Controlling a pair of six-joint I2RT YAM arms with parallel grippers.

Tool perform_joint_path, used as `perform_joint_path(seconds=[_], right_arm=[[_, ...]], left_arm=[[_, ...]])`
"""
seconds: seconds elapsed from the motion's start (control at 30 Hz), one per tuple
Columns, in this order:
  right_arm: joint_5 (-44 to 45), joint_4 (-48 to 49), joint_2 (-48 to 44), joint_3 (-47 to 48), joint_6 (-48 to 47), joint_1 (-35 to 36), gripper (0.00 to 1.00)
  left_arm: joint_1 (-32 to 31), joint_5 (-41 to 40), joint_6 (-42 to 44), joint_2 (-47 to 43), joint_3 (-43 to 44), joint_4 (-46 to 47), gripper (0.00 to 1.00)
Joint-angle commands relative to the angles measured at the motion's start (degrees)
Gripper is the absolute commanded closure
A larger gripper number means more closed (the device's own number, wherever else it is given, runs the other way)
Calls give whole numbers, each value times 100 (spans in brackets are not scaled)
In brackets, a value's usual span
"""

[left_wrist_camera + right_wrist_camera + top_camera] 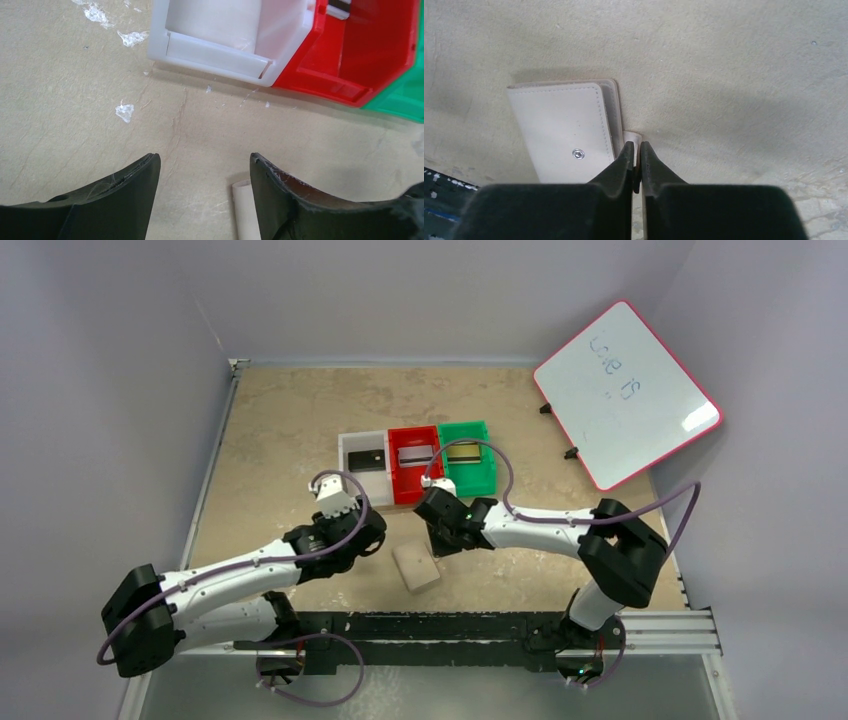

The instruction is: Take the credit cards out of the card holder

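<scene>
Pinching snap tab [633,136] at lower centre with right gripper [635,148] narrowed onto it, left gripper [204,159] wide, empty. Risks dragging the unpinned card holder [564,125] whole, or slipping off.

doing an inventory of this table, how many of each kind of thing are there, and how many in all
bins: 3 (clear bin, red bin, green bin)
cards: 3, one per bin (black card, grey card, gold card)
wallet: 1
whiteboard: 1
total: 8
</scene>
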Motion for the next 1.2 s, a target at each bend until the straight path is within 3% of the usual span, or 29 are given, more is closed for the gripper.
perform_joint_path(seconds=[0.0, 0.23, 0.37, 0.63, 0.97, 1.17], right_arm=[[-265, 377, -117, -51, -34, -80, 100], [-288, 407, -757, -209, 79, -379, 100], [-1043, 1082, -1580, -592, 54, -624, 100], [-2283, 2212, -1791, -588, -178, -614, 100], [-2178, 2365, -2065, -865, 547, -791, 100], [-1856, 1730, -2383, -1355, 1156, -1633, 100]], left_arm=[[-22, -230, -195, -579, -63, 183, 32], [-17, -34, -371, -1733, -754, 785, 14], [-14, -18, -443, -2058, -854, 885, 9], [-19, 75, -363, -1640, -541, 819, 13], [-16, -44, -407, -1528, -353, 476, 23], [-19, 19, -313, -1518, -252, 409, 29]])
